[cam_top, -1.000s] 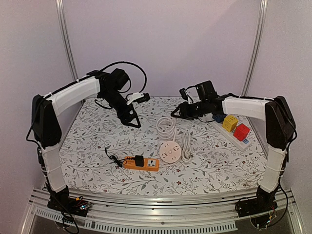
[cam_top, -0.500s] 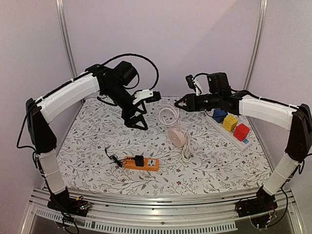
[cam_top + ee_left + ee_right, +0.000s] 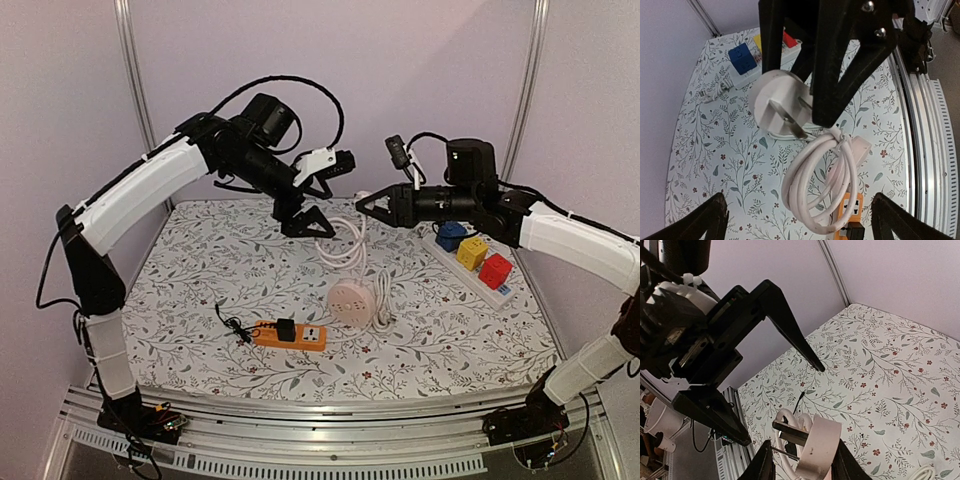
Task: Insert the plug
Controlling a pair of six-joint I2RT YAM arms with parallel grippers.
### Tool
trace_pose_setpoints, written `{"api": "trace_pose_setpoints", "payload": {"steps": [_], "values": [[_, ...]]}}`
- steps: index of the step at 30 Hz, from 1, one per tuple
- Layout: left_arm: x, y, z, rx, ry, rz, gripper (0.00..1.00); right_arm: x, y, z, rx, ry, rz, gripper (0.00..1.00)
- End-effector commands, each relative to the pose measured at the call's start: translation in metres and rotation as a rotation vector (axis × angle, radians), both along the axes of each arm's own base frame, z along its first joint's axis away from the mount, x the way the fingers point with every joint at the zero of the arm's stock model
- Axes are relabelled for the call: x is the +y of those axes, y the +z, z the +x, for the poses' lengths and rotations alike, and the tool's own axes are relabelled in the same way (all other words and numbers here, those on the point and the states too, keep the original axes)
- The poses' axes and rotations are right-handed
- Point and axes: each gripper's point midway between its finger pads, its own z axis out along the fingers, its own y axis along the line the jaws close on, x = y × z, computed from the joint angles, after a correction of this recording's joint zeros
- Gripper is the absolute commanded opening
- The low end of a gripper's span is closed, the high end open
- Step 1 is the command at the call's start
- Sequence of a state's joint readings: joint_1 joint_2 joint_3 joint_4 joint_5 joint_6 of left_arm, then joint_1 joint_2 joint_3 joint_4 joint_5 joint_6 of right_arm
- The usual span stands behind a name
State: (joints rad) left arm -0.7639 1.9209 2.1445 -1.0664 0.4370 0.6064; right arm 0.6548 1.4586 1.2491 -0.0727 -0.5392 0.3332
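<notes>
Plug (image 3: pixel 775 97), white, round-bodied, metal prongs exposed: held in the air over the rear middle of the counter (image 3: pixel 200 290), between the two arms.

Right pincer (image 3: pixel 802 460): narrowed down onto the plug body, one finger on each side. In its own wrist view the prongs point away from the camera, toward the left arm. In the top view the pincer tip (image 3: pixel 360 207) is well above the cloth.

Cord (image 3: pixel 820 190): white, bundled into a tied coil, hanging below the plug. In the top view the coil (image 3: pixel 345 245) droops toward the counter; I cannot tell whether its lowest loop touches the cloth.

Left pincer (image 3: pixel 340 197): spread fully wide, holding nothing. It faces the plug from the opposite side. Its wrist view shows the plug ahead of it, framed between its two fingers (image 3: pixel 695 225) and clear of both.

On the counter, outward from the coil:
- round socket unit (image 3: pixel 349 302), just below the hanging coil
- orange power strip (image 3: pixel 305 337), nearer the arm bases, with a black adapter (image 3: pixel 287 329) seated in it
- white power strip (image 3: pixel 470 277) along the right side, carrying blue, yellow and red blocks
</notes>
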Motion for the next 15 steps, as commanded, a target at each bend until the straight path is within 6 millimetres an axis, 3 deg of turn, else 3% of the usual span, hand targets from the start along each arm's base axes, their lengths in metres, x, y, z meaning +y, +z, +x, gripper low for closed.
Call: {"api": "trace_pose_setpoints", "payload": {"steps": [1, 6, 10, 13, 15], "values": [[-0.014, -0.034, 0.006, 0.096, 0.007, 0.031, 0.99, 0.002, 0.037, -0.018, -0.111, 0.055, 0.069, 0.03], [-0.025, -0.042, -0.01, 0.206, -0.051, 0.012, 0.99, 0.005, 0.047, -0.027, -0.144, 0.089, 0.099, 0.03], [-0.028, -0.049, -0.014, 0.228, -0.06, 0.021, 0.85, 0.004, 0.051, -0.032, -0.162, 0.101, 0.115, 0.02], [-0.029, -0.047, -0.017, 0.242, -0.067, 0.01, 0.52, 0.003, 0.054, -0.034, -0.168, 0.104, 0.121, 0.02], [-0.028, -0.043, -0.023, 0.258, -0.08, -0.002, 0.18, 0.003, 0.055, -0.035, -0.173, 0.105, 0.124, 0.02]]}}
